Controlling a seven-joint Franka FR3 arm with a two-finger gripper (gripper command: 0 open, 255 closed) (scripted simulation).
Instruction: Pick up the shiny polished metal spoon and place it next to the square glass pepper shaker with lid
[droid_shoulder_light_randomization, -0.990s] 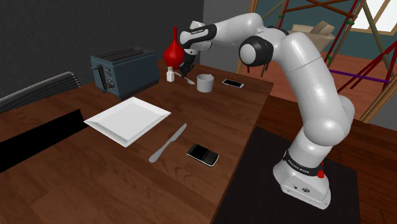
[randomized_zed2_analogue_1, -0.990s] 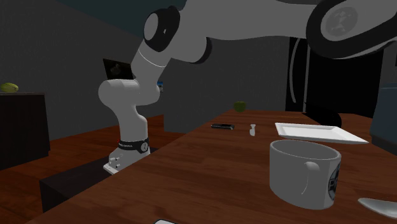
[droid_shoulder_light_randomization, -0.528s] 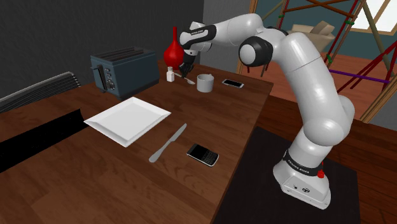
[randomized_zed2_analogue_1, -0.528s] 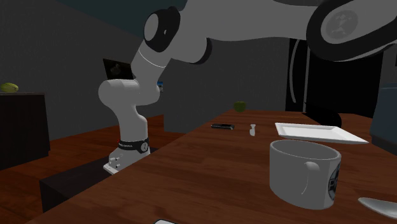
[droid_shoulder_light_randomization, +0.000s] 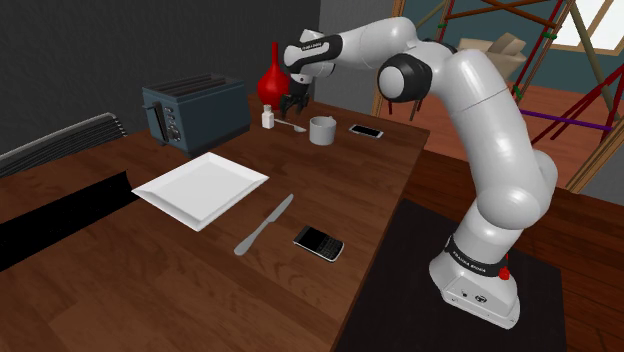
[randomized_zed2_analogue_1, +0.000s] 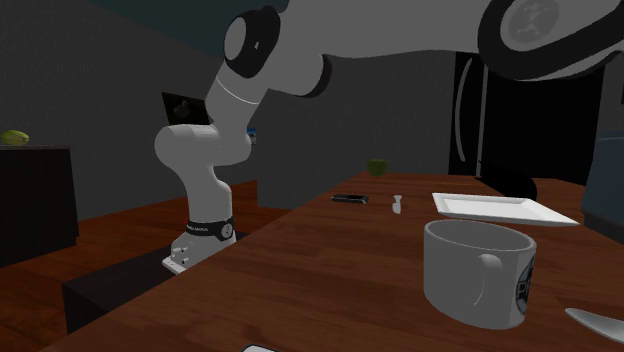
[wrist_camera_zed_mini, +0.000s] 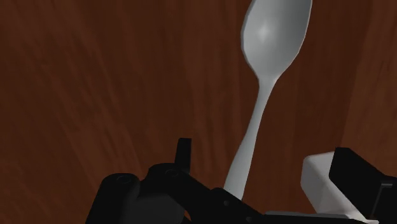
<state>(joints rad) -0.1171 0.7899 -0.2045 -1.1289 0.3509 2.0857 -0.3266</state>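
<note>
Fingers spread and empty, the gripper (droid_shoulder_light_randomization: 293, 105) has lifted off the spoon (droid_shoulder_light_randomization: 297, 127), which lies at the pepper shaker's (droid_shoulder_light_randomization: 268, 119) three o'clock in the shoulder view, so placement looks done.

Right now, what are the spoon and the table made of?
The spoon looks like polished metal: plain grey and smooth, with a soft bright spot in its bowl, though grey plastic could look alike. The table looks like dark wood: reddish-brown with long grain streaks and a slight sheen.
</note>
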